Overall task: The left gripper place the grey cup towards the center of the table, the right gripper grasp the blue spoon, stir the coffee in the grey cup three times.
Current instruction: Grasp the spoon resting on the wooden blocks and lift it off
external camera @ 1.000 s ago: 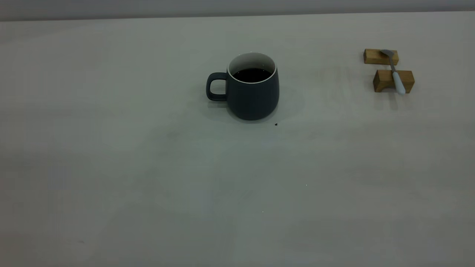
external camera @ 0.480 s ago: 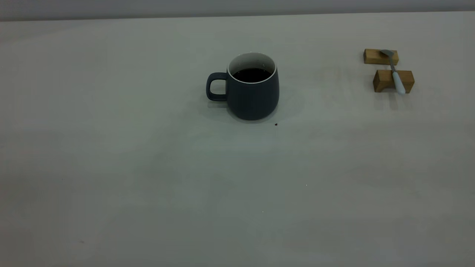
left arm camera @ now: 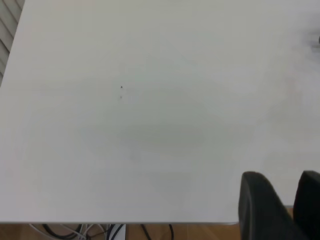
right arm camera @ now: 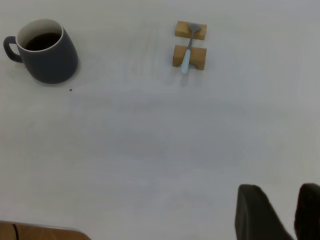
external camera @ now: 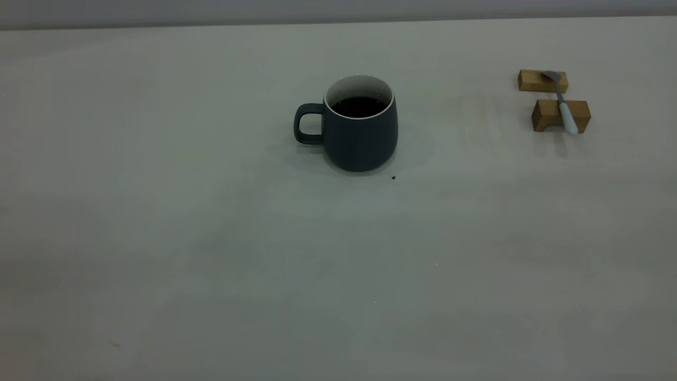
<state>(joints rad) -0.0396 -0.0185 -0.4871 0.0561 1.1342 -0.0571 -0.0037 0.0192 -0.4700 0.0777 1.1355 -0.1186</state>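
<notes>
- Grey cup [external camera: 360,132]: matte slate mug, rounded belly, white inside, loop handle; stands upright near the table's middle. Coffee [external camera: 359,107] dark, flat.
- Blue spoon [external camera: 561,103]: metal bowl, pale handle, lying across two wooden blocks [external camera: 560,115], well apart from the cup.
- Table [external camera: 211,264]: plain off-white, matte; dark speck [external camera: 393,178] just beside the cup's base.
- Left gripper [left arm camera: 282,207], right gripper [right arm camera: 280,210]: black finger pairs slightly parted, grasping nothing, over the table's near edge.

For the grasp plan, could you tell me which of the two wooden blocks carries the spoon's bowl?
The far block, nearer the back edge, holds the blue spoon by its bowl; the nearer notched block supports the pale handle.
</notes>
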